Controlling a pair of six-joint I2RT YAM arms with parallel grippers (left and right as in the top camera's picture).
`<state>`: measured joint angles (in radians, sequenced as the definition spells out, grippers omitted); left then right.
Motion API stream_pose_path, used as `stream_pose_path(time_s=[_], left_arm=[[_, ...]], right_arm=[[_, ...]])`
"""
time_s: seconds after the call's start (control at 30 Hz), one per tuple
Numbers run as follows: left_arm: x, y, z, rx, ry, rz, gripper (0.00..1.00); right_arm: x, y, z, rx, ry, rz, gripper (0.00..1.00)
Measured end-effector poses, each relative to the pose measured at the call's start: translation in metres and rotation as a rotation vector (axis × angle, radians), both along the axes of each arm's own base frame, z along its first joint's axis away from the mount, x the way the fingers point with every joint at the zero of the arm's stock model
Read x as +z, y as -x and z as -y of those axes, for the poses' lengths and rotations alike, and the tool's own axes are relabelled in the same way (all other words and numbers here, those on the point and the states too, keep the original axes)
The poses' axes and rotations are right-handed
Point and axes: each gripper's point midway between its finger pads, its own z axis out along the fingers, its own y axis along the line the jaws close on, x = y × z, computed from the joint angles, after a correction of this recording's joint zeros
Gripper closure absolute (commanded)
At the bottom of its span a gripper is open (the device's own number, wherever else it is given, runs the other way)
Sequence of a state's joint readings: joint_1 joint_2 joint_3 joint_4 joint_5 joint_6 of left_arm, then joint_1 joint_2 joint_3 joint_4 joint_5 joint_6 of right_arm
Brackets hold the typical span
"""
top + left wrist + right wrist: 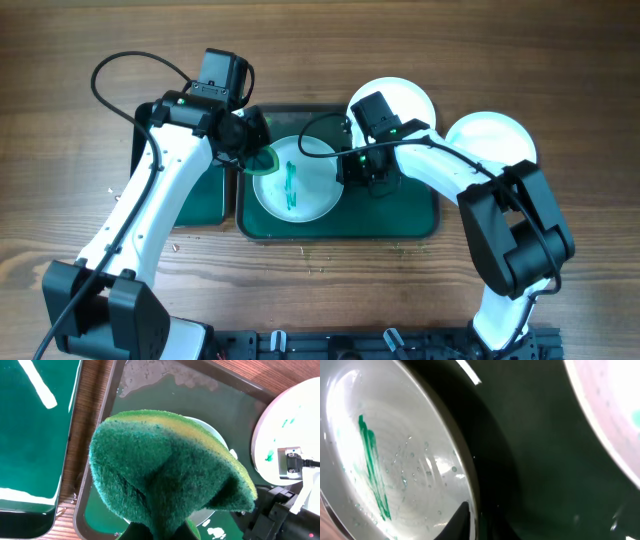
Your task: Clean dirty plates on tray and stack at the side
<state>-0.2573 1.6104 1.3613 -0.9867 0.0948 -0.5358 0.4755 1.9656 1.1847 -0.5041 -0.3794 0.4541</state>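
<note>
Plate (312,195) with a teal streak (372,470), lying in the left half of the large dark green tray (415,228): wiping seems about to begin.
The left claw (250,148) is clamped on a sponge (165,475), rough green fibre backed with yellow foam, bent like a saddle, at the plate's left rim. The right claw (352,176) is at the right rim; whether it grips, I cannot tell. The plate is round, glossy and wet with drops. Next, I judge, the sponge must press along the streak.
</note>
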Motion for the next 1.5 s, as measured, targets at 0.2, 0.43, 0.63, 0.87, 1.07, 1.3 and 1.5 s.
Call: stream_pose_path(time_s=[0.2,0.43,0.63,0.87,1.07,1.3,1.5], left_arm=[[-0.015,0.0,0.007,-0.018,-0.011,-0.039,0.96],[-0.08,-0.002,0.03,-0.079,-0.053,-0.171,0.96],[-0.141,0.017,0.039,-0.13,-0.105,-0.339,0.96],[-0.142,0.019,0.054,-0.272,-0.047,-0.338,0.96],[-0.14,0.023,0.096,-0.461,0.174,-0.311,0.96],[-0.143,0.008,0.073,-0.168,-0.048,-0.29,0.96],[-0.144,0.005,0.055,-0.023,-0.139,-0.283,0.96]], right_arm=[[0.0,-0.004,0.0,-0.026,0.0,0.006,0.96],[0.0,-0.004,0.0,-0.032,0.0,0.003,0.96],[0.0,-0.004,0.0,-0.032,0.001,0.003,0.96],[-0.002,-0.005,-0.002,-0.025,-0.034,0.007,0.95],[-0.002,-0.004,-0.002,-0.021,-0.048,0.005,0.96],[-0.002,-0.006,-0.004,-0.02,-0.056,0.014,0.95],[-0.001,-0.005,-0.008,-0.012,-0.083,0.002,0.96]])
